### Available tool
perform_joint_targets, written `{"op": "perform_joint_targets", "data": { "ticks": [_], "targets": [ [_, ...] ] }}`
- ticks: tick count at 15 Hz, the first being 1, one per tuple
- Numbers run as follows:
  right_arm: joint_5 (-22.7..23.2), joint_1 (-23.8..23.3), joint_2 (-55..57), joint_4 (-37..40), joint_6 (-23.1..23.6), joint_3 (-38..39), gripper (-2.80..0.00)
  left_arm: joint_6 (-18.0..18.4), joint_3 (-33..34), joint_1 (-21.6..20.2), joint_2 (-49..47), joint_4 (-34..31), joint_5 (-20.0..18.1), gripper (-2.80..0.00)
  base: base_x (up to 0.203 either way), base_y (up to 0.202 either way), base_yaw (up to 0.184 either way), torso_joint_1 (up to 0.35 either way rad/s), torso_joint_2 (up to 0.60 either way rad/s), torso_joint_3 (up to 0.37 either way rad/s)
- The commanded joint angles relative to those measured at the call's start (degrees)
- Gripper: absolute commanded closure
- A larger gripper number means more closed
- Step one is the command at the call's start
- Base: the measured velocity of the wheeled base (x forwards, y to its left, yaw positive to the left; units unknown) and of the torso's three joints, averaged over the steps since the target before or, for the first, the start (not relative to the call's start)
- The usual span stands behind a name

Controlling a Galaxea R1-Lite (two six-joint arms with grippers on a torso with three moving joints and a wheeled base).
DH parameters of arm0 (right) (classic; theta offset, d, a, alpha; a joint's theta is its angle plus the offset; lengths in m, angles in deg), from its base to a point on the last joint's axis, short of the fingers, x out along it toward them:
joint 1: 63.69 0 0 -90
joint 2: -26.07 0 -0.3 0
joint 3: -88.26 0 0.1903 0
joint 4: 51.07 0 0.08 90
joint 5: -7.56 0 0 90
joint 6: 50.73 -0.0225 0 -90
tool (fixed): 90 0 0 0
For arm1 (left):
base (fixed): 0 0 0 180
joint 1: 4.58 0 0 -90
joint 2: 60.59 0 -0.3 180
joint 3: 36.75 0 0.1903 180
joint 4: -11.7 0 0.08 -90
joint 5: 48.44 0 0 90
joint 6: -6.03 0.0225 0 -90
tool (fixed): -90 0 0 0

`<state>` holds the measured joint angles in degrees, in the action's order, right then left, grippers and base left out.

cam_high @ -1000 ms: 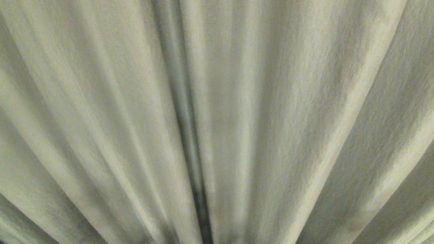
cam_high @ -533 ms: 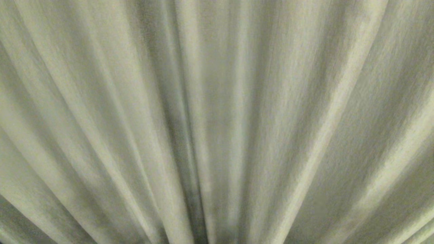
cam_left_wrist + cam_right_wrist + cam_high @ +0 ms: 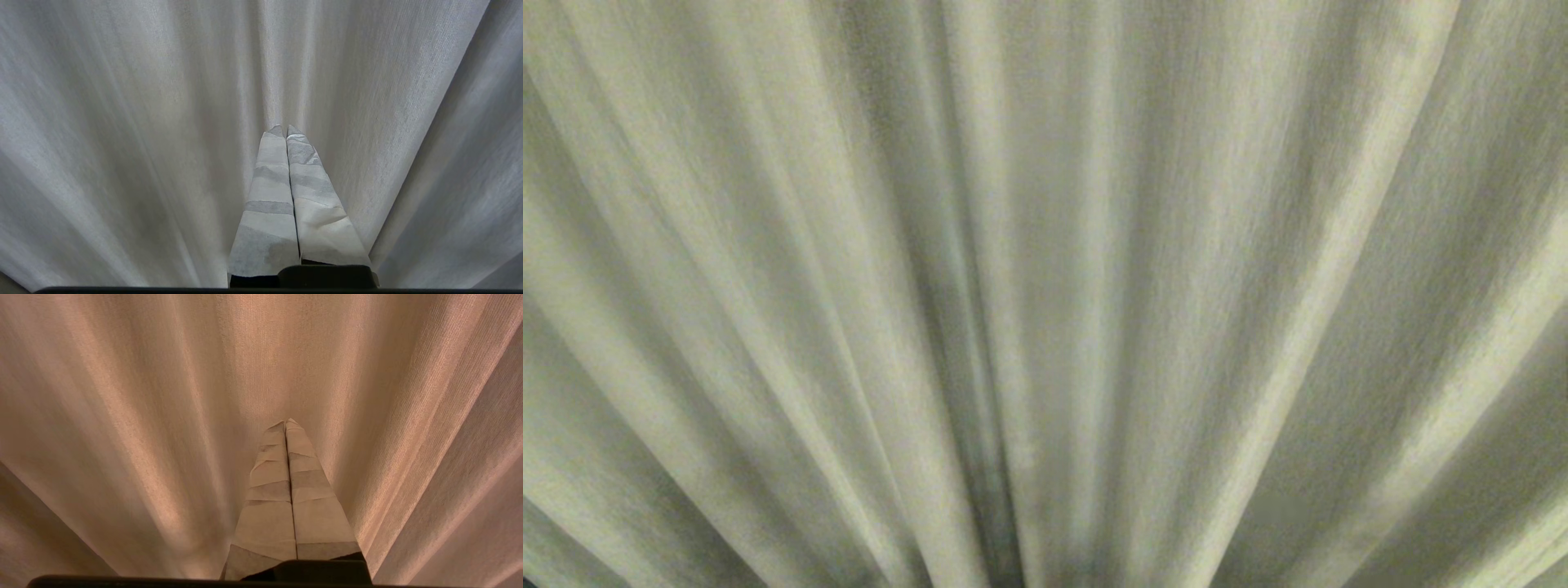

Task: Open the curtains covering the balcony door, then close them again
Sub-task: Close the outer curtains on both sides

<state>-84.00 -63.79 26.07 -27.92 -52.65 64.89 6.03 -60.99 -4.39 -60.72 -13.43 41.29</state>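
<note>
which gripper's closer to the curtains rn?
Cannot tell. Left gripper and right gripper are both shut, each pointing at the curtains close ahead; contact unclear.

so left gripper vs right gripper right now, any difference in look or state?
Little differs. The left gripper points at drape lying in a tight narrow pleat ahead of its tips; the right gripper faces a broader, flatter stretch of drape. The left's finger wrap looks creased and smudged, the right's lies in neater bands. Shared: both are shut with fingers pressed together, hold nothing, and point at the curtain.
</note>
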Motion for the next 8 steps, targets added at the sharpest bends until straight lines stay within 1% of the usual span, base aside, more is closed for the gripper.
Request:
{"op": "perform_joint_targets", "data": {
  "ticks": [1,4,5,6,8],
  "targets": [
    [-0.01,0.01,0.00,-0.04,-0.01,0.00,0.00,0.03,-0.02,-0.01,0.13,0.00,-0.08,0.00,0.000,0.000,0.000,0.000,0.00,0.000],
    [-0.01,0.01,0.00,-0.04,-0.01,0.00,0.00,0.09,0.00,-0.01,0.13,0.00,-0.08,0.00,0.000,0.000,0.000,0.000,0.00,0.000],
    [-0.01,0.01,0.00,-0.04,-0.01,0.00,0.00,0.09,0.00,-0.01,0.13,0.00,-0.08,0.00,0.002,-0.059,-0.003,0.002,0.00,0.002],
    [-0.01,0.01,0.00,-0.04,-0.01,0.00,0.00,0.09,-0.09,-0.01,0.13,0.00,-0.08,0.00,0.001,-0.107,0.000,-0.002,0.00,0.005],
    [-0.01,0.01,0.00,-0.04,-0.01,0.00,0.00,0.09,0.00,-0.01,0.13,0.00,-0.08,0.00,0.000,-0.176,0.002,0.005,0.00,0.001]
  ]
}}
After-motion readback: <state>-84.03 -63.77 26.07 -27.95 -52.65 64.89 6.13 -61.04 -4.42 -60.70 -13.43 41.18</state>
